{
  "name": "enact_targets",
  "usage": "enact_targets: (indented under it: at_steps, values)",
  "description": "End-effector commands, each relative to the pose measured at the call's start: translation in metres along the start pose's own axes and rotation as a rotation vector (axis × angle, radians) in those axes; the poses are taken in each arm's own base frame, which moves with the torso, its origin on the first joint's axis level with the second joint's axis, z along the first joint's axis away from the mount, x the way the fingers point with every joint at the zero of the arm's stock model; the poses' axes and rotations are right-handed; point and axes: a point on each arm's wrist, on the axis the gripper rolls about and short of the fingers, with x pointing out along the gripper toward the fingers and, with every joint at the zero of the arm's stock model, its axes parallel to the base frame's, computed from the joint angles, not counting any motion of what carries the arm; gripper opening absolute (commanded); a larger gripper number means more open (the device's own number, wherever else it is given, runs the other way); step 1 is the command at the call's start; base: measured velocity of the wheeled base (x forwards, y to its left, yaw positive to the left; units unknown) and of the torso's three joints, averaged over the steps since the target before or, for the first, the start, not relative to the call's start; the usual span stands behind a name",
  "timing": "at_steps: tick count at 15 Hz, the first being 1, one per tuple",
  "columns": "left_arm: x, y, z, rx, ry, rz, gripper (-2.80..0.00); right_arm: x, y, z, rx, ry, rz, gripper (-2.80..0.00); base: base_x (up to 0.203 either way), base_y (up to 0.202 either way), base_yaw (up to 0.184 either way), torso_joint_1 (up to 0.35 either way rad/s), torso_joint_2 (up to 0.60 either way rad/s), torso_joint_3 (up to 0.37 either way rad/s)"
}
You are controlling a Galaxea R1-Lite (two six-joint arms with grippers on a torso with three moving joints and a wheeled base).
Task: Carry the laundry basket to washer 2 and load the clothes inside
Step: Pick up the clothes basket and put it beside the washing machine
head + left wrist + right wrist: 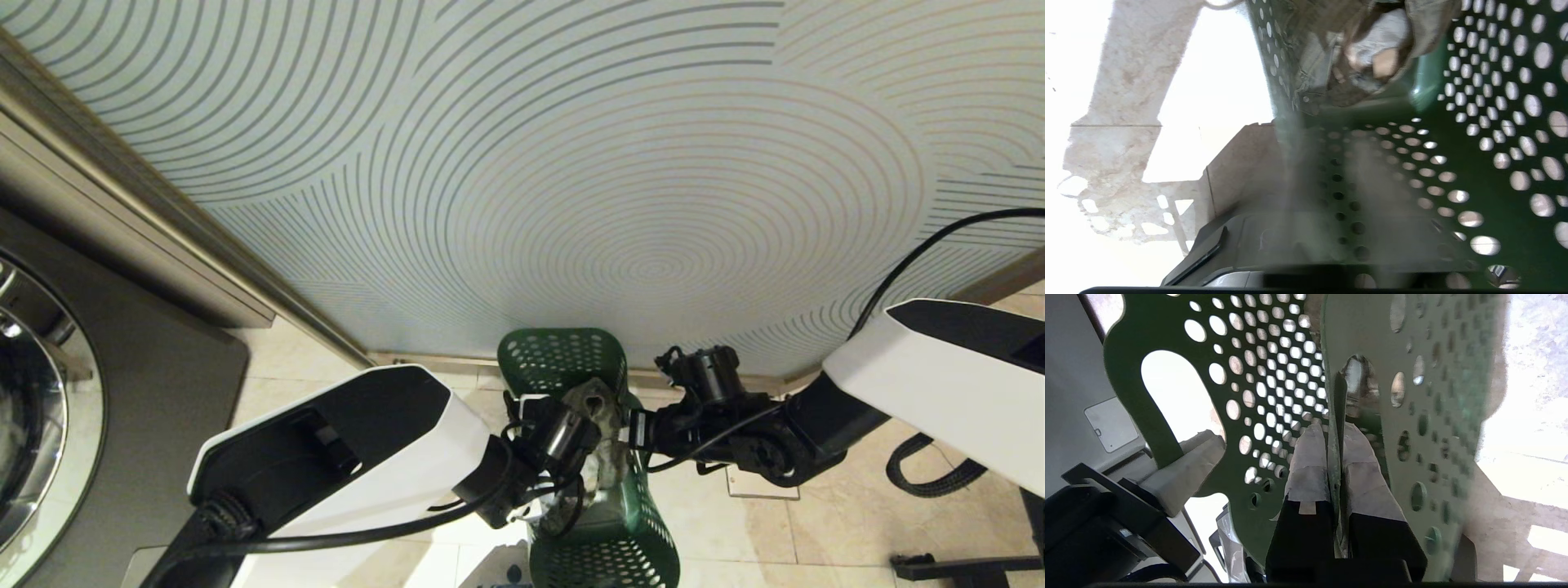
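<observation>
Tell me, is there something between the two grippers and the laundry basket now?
No. The right gripper is shut on the wall of the laundry basket, and the left gripper is at the opposite wall, shut on it. The clothes lie inside.

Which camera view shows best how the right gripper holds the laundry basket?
The right wrist view: the right gripper is shut on the laundry basket, one finger on each side of its wall. In the head view the right gripper meets the laundry basket but the contact is small. The left wrist view shows perforated walls, the clothes and the floor.
</observation>
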Motion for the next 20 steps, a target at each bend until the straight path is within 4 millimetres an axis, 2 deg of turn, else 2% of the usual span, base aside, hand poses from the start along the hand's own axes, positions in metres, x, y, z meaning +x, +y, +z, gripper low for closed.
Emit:
enact_targets:
  at_steps: [1, 5, 10, 15, 20]
  values:
    - [-0.002, -0.001, 0.001, -0.004, -0.006, -0.005, -2.8, -0.001, 0.001, 0.001, 0.003, -0.004, 0.004, -2.8, 0.0, 0.0, 0.0, 0.0, 0.0, 0.0]
    - [-0.007, -0.005, 0.003, -0.004, -0.012, -0.018, -2.8, -0.005, 0.001, 0.0, 0.002, -0.003, 0.004, -2.8, 0.0, 0.0, 0.0, 0.0, 0.0, 0.0]
    - [-0.034, -0.01, 0.02, -0.007, -0.038, -0.057, -2.8, -0.023, 0.009, 0.002, -0.004, -0.017, 0.017, -2.8, 0.0, 0.0, 0.0, 0.0, 0.0, 0.0]
    - [-0.052, -0.001, 0.011, 0.067, 0.019, -0.028, -2.8, -0.04, 0.013, -0.009, -0.014, 0.01, 0.02, -2.8, 0.0, 0.0, 0.0, 0.0, 0.0, 0.0]
    - [-0.064, -0.009, 0.007, 0.079, 0.016, -0.056, -2.8, -0.062, 0.018, -0.011, -0.022, -0.013, 0.042, -2.8, 0.0, 0.0, 0.0, 0.0, 0.0, 0.0]
